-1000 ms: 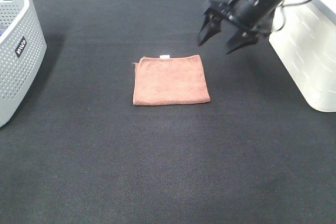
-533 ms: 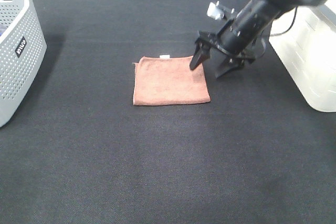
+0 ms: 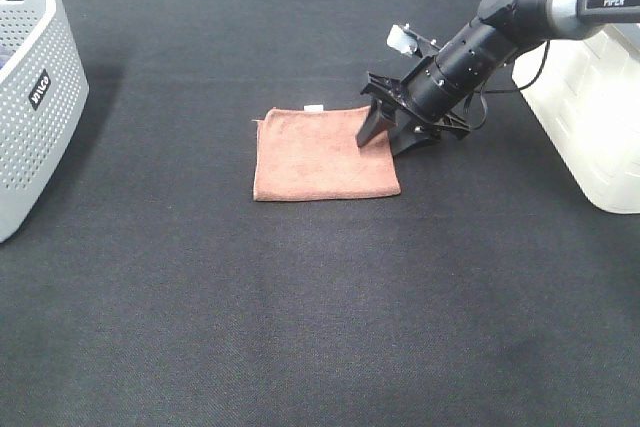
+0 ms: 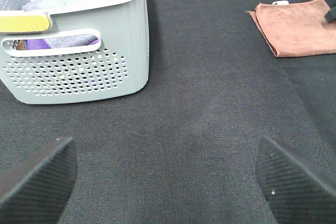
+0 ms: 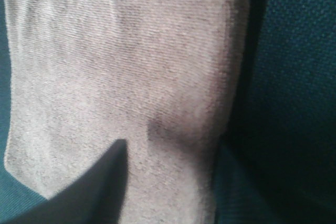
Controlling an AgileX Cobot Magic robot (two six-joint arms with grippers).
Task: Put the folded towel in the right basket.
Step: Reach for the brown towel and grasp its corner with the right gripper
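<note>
Right gripper (image 3: pixel 388 137) half open, empty, tips straddling folded brown towel (image 3: pixel 320 155) right edge at frame centre, likely to pinch it; white basket (image 3: pixel 590 117) far right.

Rust-brown folded towel (image 3: pixel 325 152), flat and squarish, mid-scene; pale cream right basket (image 3: pixel 590 117) well apart at the right edge.

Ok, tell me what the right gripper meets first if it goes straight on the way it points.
Likely the folded towel, near its right edge: the right gripper points down at it, open, contact unclear.
</note>
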